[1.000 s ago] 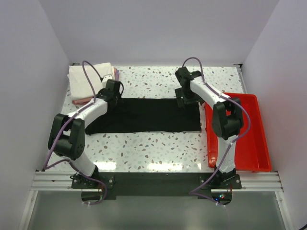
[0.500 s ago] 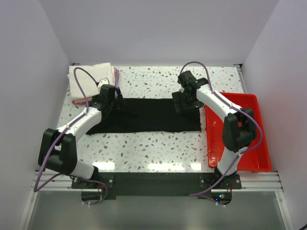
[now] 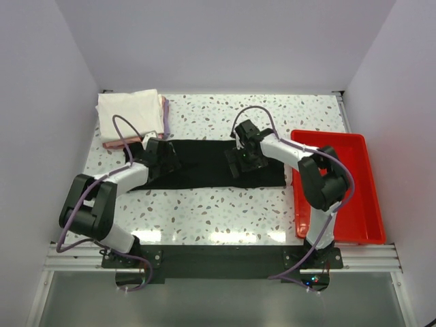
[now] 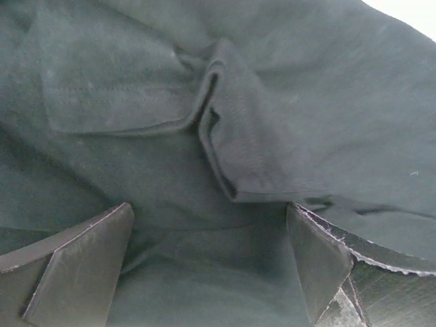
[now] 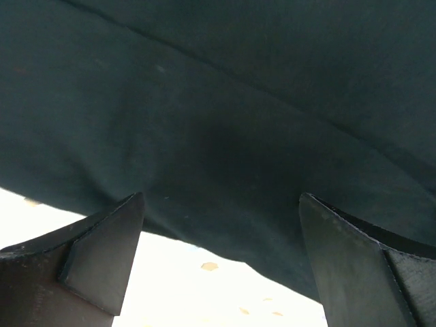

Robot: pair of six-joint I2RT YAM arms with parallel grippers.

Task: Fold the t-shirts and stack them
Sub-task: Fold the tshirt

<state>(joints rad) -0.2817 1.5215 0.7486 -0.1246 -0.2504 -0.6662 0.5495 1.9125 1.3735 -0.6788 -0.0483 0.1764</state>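
The black t-shirt (image 3: 204, 169) lies flat on the speckled table as a long strip, left to right. My left gripper (image 3: 163, 158) is low over its left part, open; in the left wrist view (image 4: 210, 225) black cloth (image 4: 136, 82) with a folded sleeve edge fills the space between the fingers. My right gripper (image 3: 242, 158) is low over the shirt's middle right, open; in the right wrist view (image 5: 221, 204) the fingers straddle the shirt's edge (image 5: 238, 102) and bare table. A stack of folded shirts (image 3: 128, 112), white on top, pink and lavender beneath, sits at the far left corner.
A red plastic tray (image 3: 357, 197) stands along the right side of the table, right of the shirt's end. The right arm's elbow hangs over the tray's left rim. White walls enclose the table on three sides.
Both grippers have moved from the shirt's far edge toward the near side and inward over the cloth. The right gripper has shifted left. The shirt looks about as wide as before.
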